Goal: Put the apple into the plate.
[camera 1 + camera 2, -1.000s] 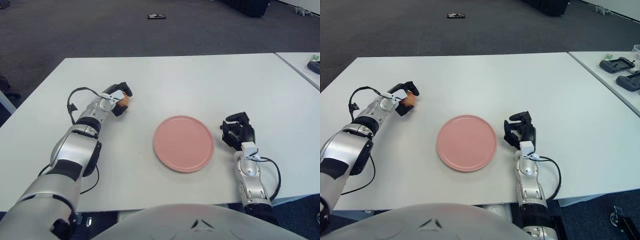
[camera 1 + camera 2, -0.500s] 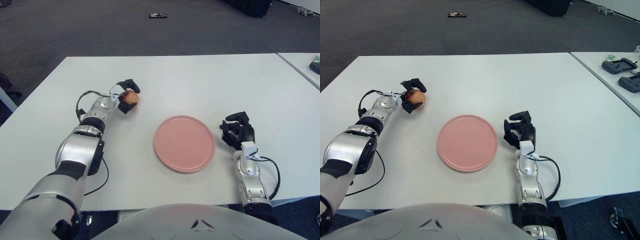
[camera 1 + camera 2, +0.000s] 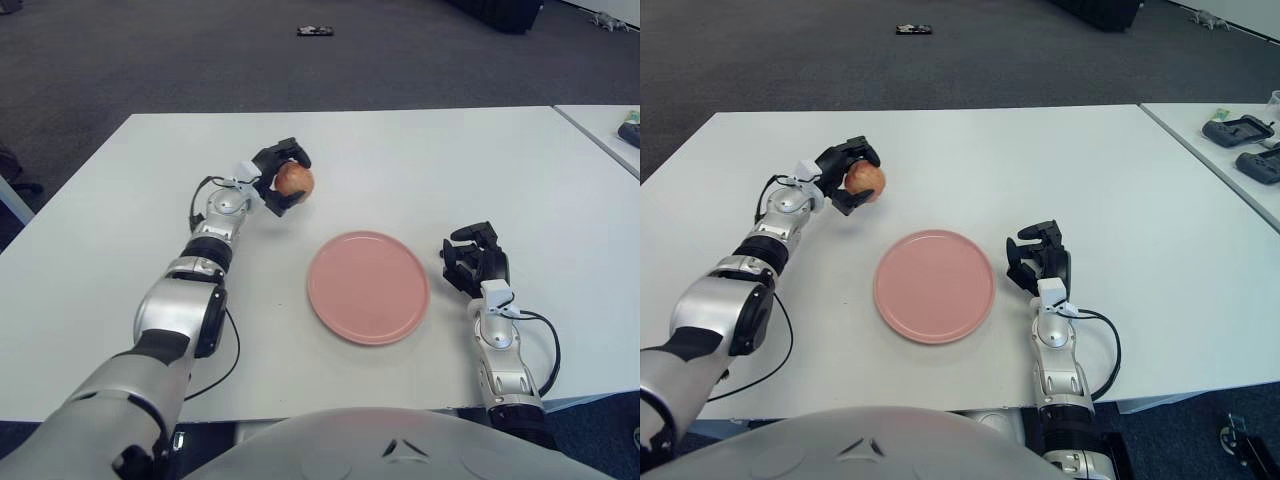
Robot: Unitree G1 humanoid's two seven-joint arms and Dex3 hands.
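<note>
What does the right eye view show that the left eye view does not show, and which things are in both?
Only the left eye view shows a dark object at its left edge, beyond the table.

Only the right eye view shows two dark handheld devices whole on the neighbouring table, and a clear cup at its right edge.

Both show the left hand gripping the apple short of the pink plate, the right hand beside the plate's right side, the white table and a small dark item on the floor.
</note>
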